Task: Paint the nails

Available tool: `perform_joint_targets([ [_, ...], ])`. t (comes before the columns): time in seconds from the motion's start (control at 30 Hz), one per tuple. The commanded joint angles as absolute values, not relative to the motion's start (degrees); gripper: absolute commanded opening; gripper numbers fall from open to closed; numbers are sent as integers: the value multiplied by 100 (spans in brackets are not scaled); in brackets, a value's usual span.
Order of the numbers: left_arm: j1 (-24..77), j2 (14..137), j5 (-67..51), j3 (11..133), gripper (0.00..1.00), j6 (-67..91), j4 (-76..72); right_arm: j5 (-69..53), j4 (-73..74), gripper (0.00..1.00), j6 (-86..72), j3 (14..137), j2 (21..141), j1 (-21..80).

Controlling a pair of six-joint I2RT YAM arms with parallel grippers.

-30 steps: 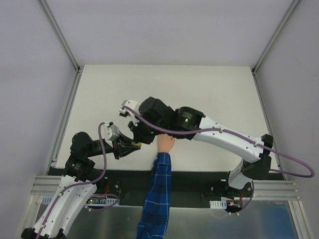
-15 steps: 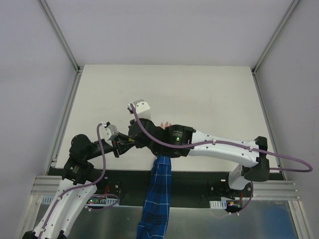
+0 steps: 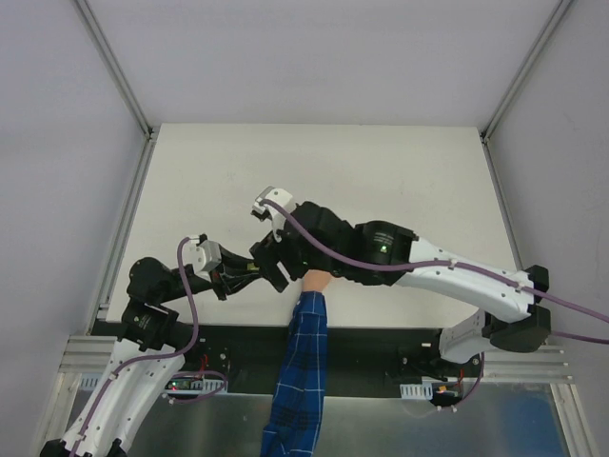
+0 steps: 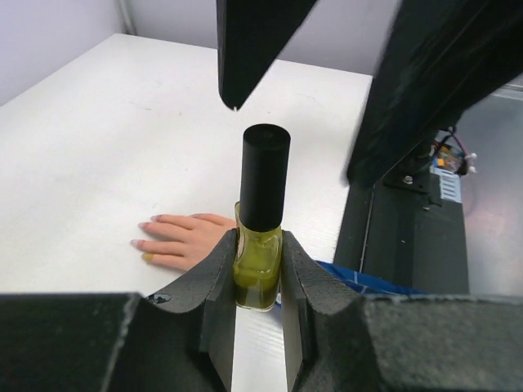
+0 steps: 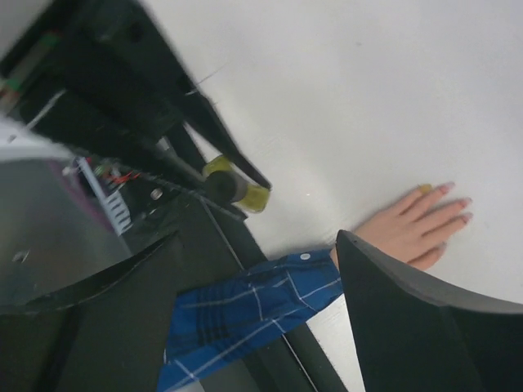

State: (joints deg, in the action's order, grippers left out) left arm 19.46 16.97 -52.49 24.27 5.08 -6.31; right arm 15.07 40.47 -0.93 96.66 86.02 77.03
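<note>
The left gripper [image 4: 258, 250] is clamped on the yellow body of a small bottle [image 4: 258, 263], which stands upright with its black cap [image 4: 265, 175] on. The right gripper [image 5: 257, 237] hangs just above that cap, its fingers spread wide and touching nothing. The nails [image 5: 464, 202] belong to a mannequin hand [image 5: 413, 222] lying flat on the white table [image 3: 381, 162] close to its near edge, just beside the bottle. They look pale pink, and one fingertip shows yellow. The plaid sleeve [image 3: 301, 367] runs back over the black strip at that edge. Beyond the fingertips the white top lies open up to the far rim and both side rails — crowding only at the near edge, where both arms meet.
</note>
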Motion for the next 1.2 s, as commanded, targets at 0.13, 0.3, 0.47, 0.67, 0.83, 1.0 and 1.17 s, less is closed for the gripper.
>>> perform_joint_targets([
  [0.13,1951,2144,-6706,2558,0,1371,-1977,-2074,4315,77,2705,9912,8314,7374],
  [0.3,1951,2127,-6829,2470,0,1547,-2206,-1951,4430,68,3041,10177,8604,7164],
  [0.47,1960,2197,-6908,2470,0,1591,-2285,-2179,4386,56,3172,10344,8780,7040],
  [0.67,1960,2215,-6908,2461,0,1591,-2285,-2469,4491,46,3261,10538,8894,6979],
  [0.83,1951,2259,-6908,2470,0,1591,-2285,-2777,4588,38,3270,10635,8956,6979],
  [1.0,1960,2250,-6899,2470,0,1591,-2285,-2804,4667,33,3261,10679,9079,6979],
  [1.17,1951,2241,-6908,2479,0,1591,-2285,-2690,4711,28,3252,10758,9158,6979],
])
